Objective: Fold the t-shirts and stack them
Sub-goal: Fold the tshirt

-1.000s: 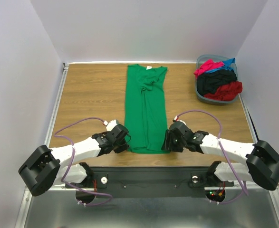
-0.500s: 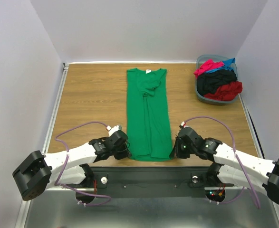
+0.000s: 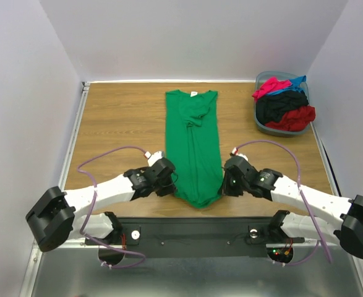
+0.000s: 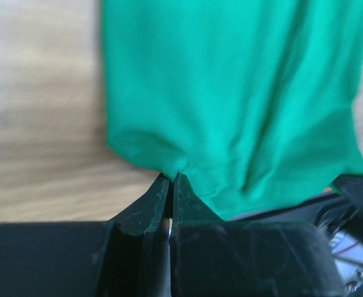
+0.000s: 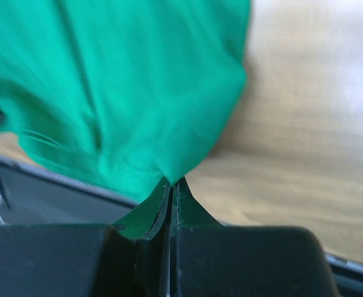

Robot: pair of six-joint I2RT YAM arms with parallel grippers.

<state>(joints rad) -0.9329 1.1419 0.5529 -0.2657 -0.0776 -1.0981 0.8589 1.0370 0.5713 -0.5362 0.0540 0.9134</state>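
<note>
Green shirt [image 3: 193, 142]: lies on the counter [image 3: 119, 124] as a long narrow strip, folded lengthwise, with its collar end toward the far edge and its near end at the near edge.
Far end of the shirt: flat on the wood, with a creased bunch of cloth just below the collar.
Near end of the shirt: both corners are pinched up, and the cloth between them sags in a rounded curve toward the counter's near edge.
Left claw [image 3: 171, 180]: closed on the shirt's near left corner. In the left wrist view the claw [image 4: 172, 177] has its jaws pressed together with a small tuck of green cloth caught at the tips.
Right claw [image 3: 223, 184]: closed on the shirt's near right corner. In the right wrist view the claw [image 5: 172, 181] has its jaws together with green cloth nipped between them.
Arms: both reach inward from the near corners and meet the shirt from either side.
Bin [image 3: 261, 127]: grey-blue, at the counter's far right corner, well apart from the green shirt.
In the bin: a heap of a pink-red shirt [image 3: 269, 87], a blue shirt [image 3: 297, 82], a black shirt [image 3: 281, 105] and a red shirt [image 3: 296, 117].
</note>
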